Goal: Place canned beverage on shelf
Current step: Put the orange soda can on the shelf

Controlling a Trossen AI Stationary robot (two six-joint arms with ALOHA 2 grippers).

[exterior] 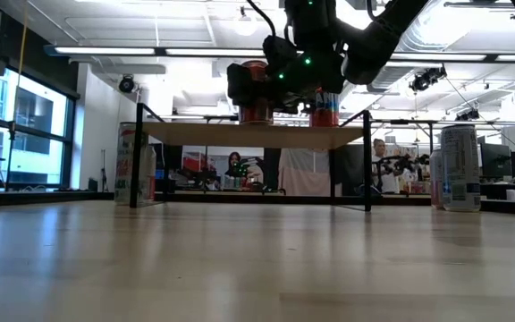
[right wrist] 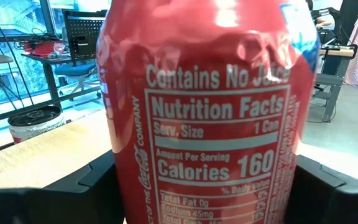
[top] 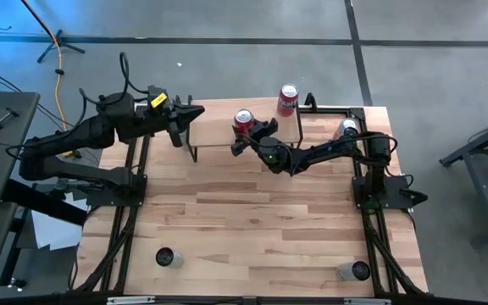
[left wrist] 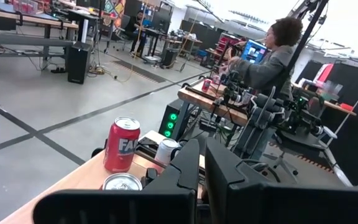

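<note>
left arm (top: 83,140): matte black jointed links, yellow label near wrist, looping black cables | right arm (top: 329,152): matte black links, green indicator lights glowing at wrist

**Two arms reaching toward the table's far edge**

The right arm stretches from its base at the table's right side toward the middle, and its gripper (top: 248,135) has its fingers spread wide around a red can (top: 243,121). The left arm extends from the left; its gripper (top: 195,111) is closed and holds nothing.
</note>
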